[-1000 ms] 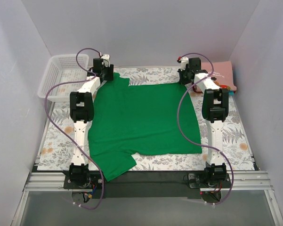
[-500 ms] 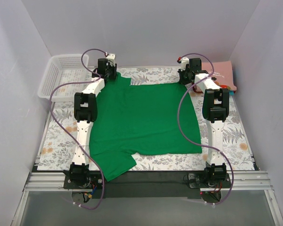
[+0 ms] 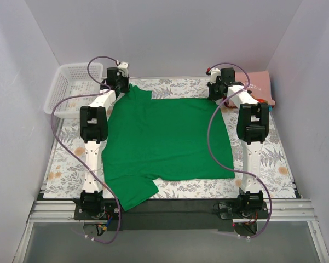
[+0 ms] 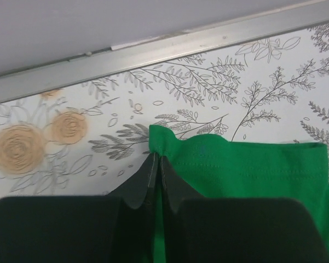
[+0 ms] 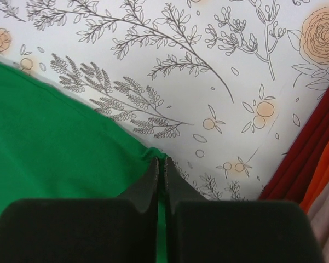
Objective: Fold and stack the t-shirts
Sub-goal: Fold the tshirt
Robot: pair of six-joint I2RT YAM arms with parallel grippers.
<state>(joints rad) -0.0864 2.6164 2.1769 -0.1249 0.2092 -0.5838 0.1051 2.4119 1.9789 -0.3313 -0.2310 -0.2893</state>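
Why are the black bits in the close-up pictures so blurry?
Left wrist view: the left gripper sits very near the lens, so it blurs; the green t-shirt looks sharp. Right wrist view: same for the right gripper. Top view: even, soft light.

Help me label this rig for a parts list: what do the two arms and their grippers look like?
Both the left arm and the right arm have slim white links joined by chunky black joint housings, on black bases. A thin purple cable loops loosely alongside each. The left gripper and right gripper are black, with two flat dark fingers that taper to thin tips.
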